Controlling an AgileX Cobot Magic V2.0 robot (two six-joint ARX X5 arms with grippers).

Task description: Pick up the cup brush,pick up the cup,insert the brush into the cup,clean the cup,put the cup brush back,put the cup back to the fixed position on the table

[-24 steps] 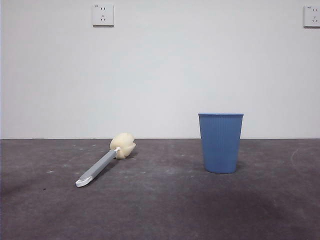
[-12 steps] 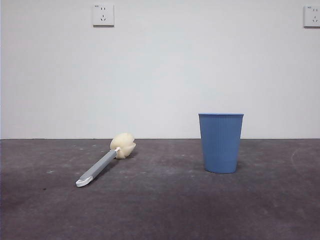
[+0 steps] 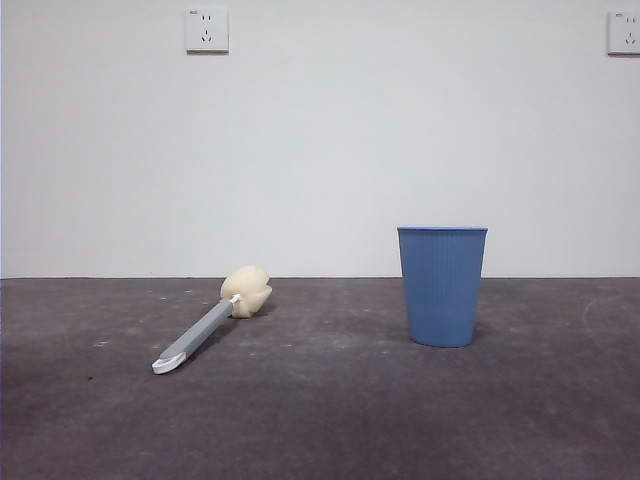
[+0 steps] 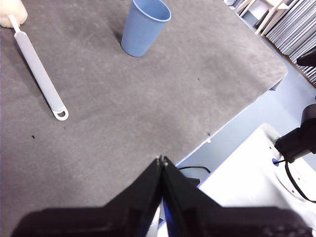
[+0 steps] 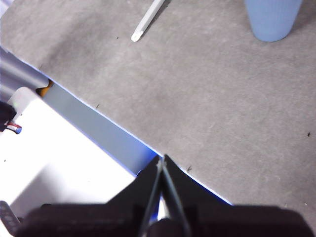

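The cup brush point(image 3: 205, 328) lies flat on the table point(image 3: 330, 420) at the left, its cream sponge head point(image 3: 246, 290) toward the wall and its white tip nearest the camera. The blue ribbed cup point(image 3: 441, 286) stands upright at the right. Neither arm shows in the front view. My left gripper point(image 4: 162, 160) hovers shut over the table's near edge, well back from the cup brush point(image 4: 38, 70) and the cup point(image 4: 143, 26). My right gripper point(image 5: 161, 159) is shut too, above that same edge, far from the cup point(image 5: 272, 19); only the brush's tip point(image 5: 147, 20) shows there.
Two wall sockets point(image 3: 206, 29) sit high on the white wall behind. Past the table's near edge point(image 4: 232, 121) lies a white robot base point(image 4: 256, 173) with cables. Stacked shelving stands off one corner.
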